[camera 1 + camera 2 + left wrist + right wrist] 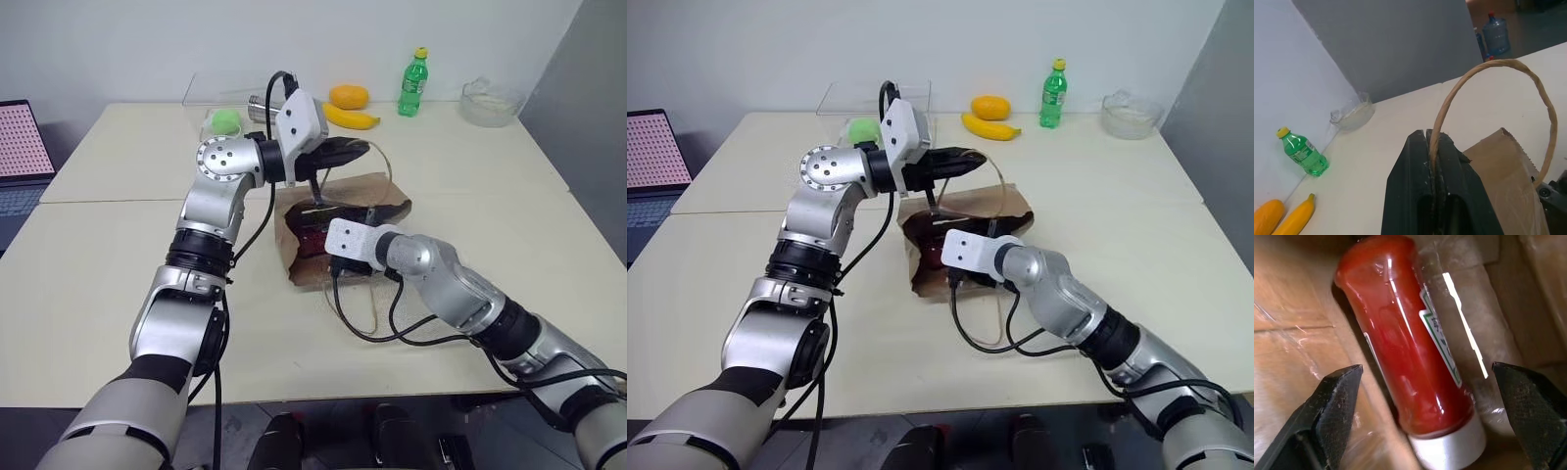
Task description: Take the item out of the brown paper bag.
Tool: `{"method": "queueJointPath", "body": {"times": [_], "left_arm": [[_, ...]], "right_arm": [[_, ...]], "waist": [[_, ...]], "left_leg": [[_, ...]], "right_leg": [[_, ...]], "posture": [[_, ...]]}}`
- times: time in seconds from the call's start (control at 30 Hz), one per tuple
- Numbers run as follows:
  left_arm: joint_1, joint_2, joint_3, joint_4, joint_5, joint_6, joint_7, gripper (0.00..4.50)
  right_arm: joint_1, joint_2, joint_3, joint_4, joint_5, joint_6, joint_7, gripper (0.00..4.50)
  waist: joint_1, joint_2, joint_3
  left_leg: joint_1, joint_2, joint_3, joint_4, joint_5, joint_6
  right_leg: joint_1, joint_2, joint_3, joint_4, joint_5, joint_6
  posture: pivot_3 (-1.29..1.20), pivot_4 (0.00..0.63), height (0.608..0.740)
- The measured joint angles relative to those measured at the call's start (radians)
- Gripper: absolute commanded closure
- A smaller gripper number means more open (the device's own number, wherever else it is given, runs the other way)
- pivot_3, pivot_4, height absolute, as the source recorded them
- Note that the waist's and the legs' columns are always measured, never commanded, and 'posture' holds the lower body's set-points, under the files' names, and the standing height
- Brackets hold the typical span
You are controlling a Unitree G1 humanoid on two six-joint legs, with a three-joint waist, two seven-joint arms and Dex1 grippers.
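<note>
**Reaching into the bag for the sauce bottle**

Pale tabletop (118, 245) is carrying the whole scene, with a green bottle (413, 83), a banana (351, 117) and an orange fruit (349, 96) sitting close together at the far edge. Near the middle, the brown paper bag (377, 196) is lying on its side with its mouth facing the robot. The left gripper (343, 152) is pinching one thin loop handle (1488, 66) tight between its fingers, holding that side of the mouth up. The right gripper (1432, 416) is pushing into the opening with its jaws spread wide and gripping nothing. Between those jaws, inside the bag, the item (1405, 342) is lying on the paper floor, its white end nearest the fingers.

To my eye, the grab is about to start. The bottle is round and glossy, so a close near the cap could squirt it deeper in. A fingertip could also catch the paper and drag the bag. If the thin handle slips, the mouth collapses over the wrist.
</note>
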Motion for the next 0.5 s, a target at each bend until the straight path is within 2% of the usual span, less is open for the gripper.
{"method": "queueJointPath", "body": {"times": [0.2,0.43,0.5], "left_arm": [[0.001,0.002,0.006,-0.011,0.000,0.009,0.009,4.50],[0.016,0.002,0.006,-0.052,0.000,0.025,0.013,4.50],[0.024,0.001,0.006,-0.061,0.000,0.030,0.013,4.50]], "right_arm": [[-0.055,0.073,0.072,0.180,-0.141,-0.094,0.052,0.05],[-0.126,0.162,0.058,0.373,-0.215,-0.189,0.084,0.05],[-0.132,0.183,0.042,0.411,-0.219,-0.207,0.088,0.41]], "waist": [[-0.005,0.000,0.000],[-0.016,0.001,-0.001],[-0.019,0.001,-0.001]], "left_leg": [[0.000,0.000,0.000,0.000,0.000,0.000],[0.002,0.000,0.000,0.000,0.000,0.000],[0.003,0.000,0.000,0.000,0.000,-0.001]], "right_leg": [[0.000,0.000,0.000,0.000,0.000,0.000],[0.001,0.000,0.000,0.002,0.000,0.000],[0.001,0.000,0.001,0.004,0.000,0.000]], "posture": [[0.00,0.150,0.740],[0.00,0.150,0.740],[0.00,0.150,0.740]]}}
